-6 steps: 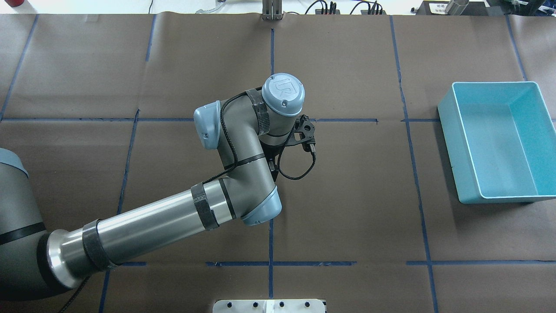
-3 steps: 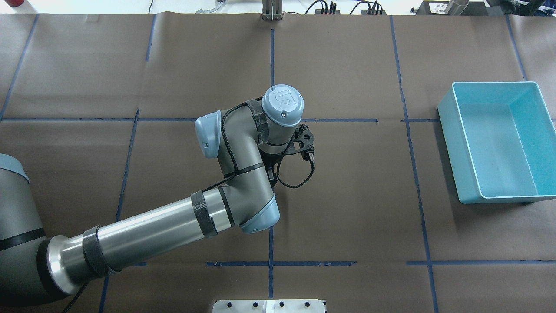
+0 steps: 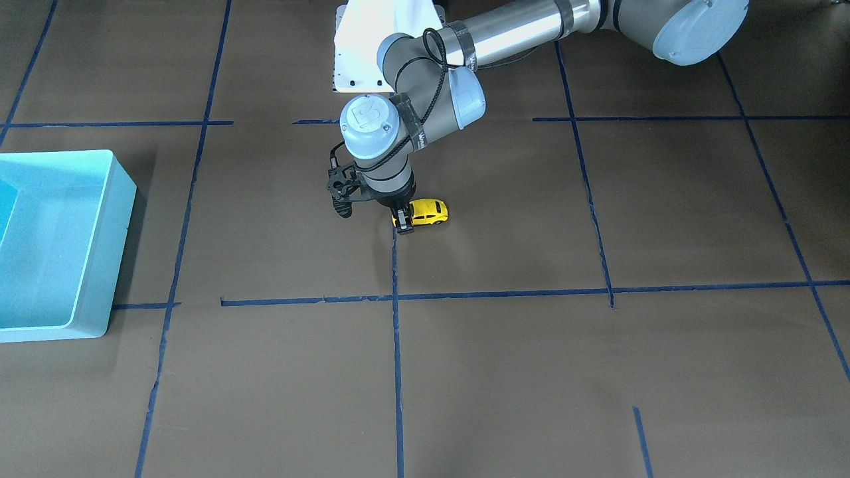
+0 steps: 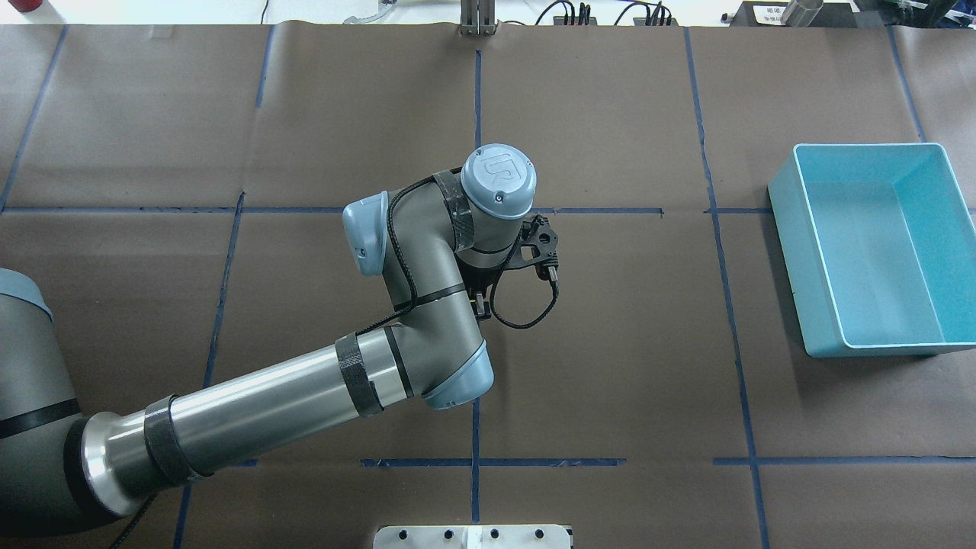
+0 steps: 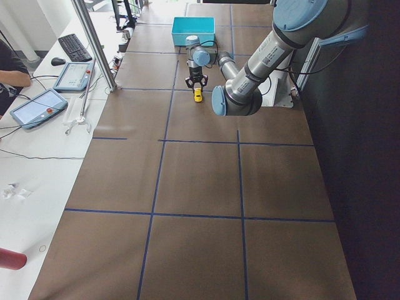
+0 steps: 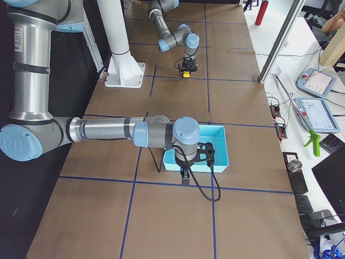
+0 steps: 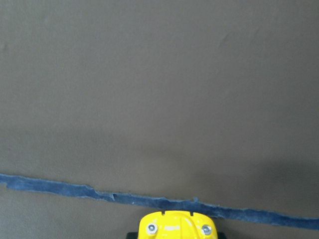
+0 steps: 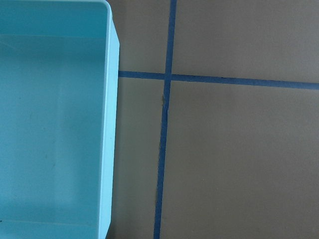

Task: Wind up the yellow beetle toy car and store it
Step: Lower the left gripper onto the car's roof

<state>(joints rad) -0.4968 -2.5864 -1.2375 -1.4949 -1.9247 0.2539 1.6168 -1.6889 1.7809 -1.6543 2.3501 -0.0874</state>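
Observation:
The yellow beetle toy car [image 3: 430,211] stands on its wheels on the brown table near the middle. My left gripper [image 3: 406,220] points straight down and is shut on one end of it. The left wrist view shows only the car's yellow end [image 7: 174,226] at the bottom edge, just in front of a blue tape line. In the overhead view my left wrist [image 4: 497,175] hides the car. My right gripper [image 6: 184,176] hangs over the near edge of the light-blue bin [image 6: 215,128]; I cannot tell whether it is open or shut.
The light-blue bin [image 4: 793,252] is empty and stands at the table's right side, but at the left in the front view [image 3: 106,252] and the right wrist view [image 8: 107,149]. Blue tape lines [image 4: 476,99] cross the table. A white base plate [image 3: 358,60] sits behind the left arm.
My left wrist first slid back toward the robot's side of the table, then moved a little forward and right again. The bin has not moved.

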